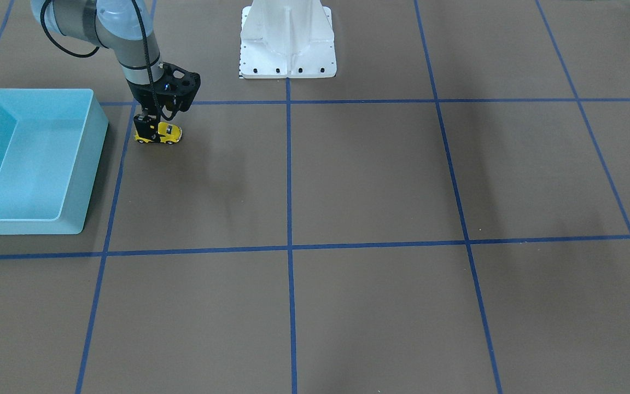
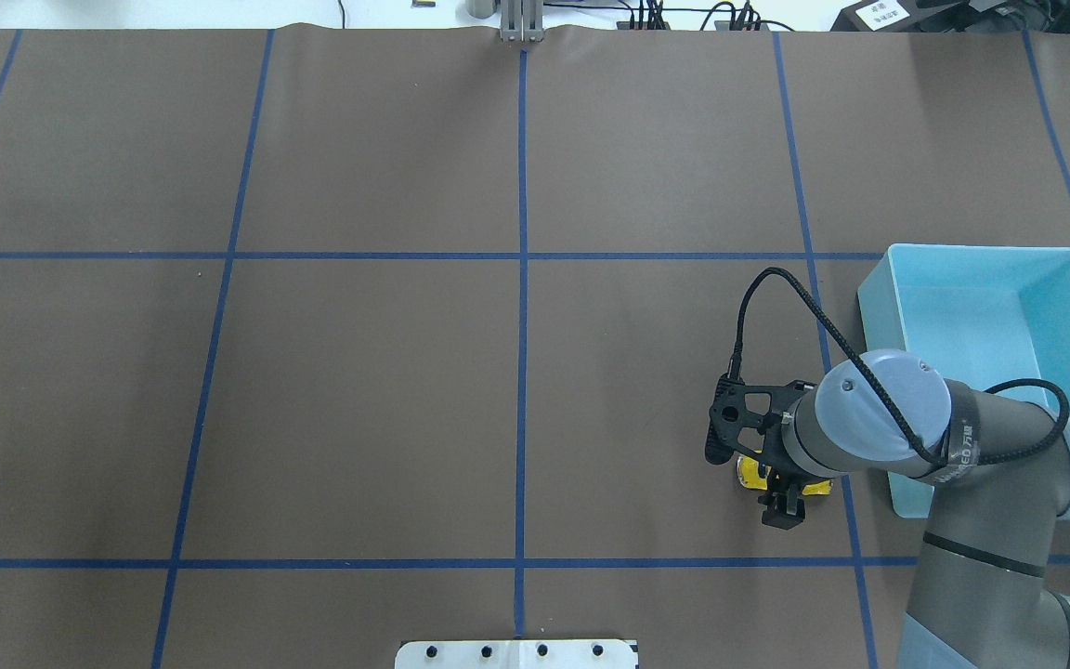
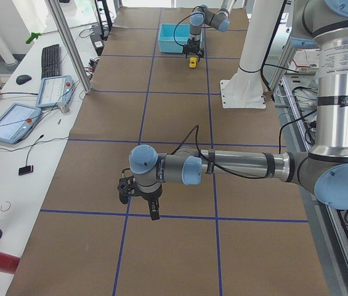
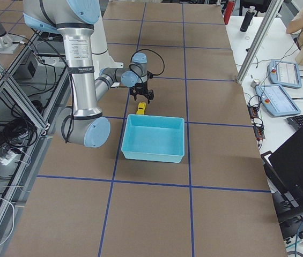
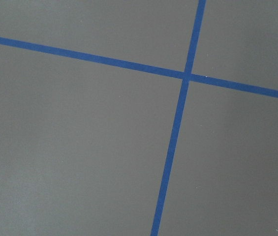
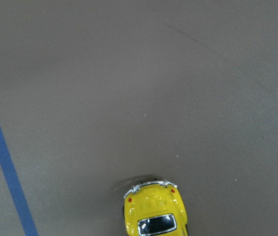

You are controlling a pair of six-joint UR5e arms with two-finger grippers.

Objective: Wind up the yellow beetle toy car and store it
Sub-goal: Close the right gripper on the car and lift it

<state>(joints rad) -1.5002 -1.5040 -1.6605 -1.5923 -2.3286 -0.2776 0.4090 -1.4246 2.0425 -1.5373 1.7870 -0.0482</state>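
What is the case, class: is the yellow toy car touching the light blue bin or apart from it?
Apart. The front-facing view shows bare table and a blue tape line between the yellow toy car and the light blue bin.

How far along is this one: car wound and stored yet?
Done: nothing visibly; the light blue bin is empty. In hand: the right gripper is down on the yellow beetle toy car, which sits on the table beside the bin; not gripped. Remaining: any winding, then binning it.

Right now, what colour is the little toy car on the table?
Bright yellow, with dark windows. The toy car shows best in the right wrist-mounted view.
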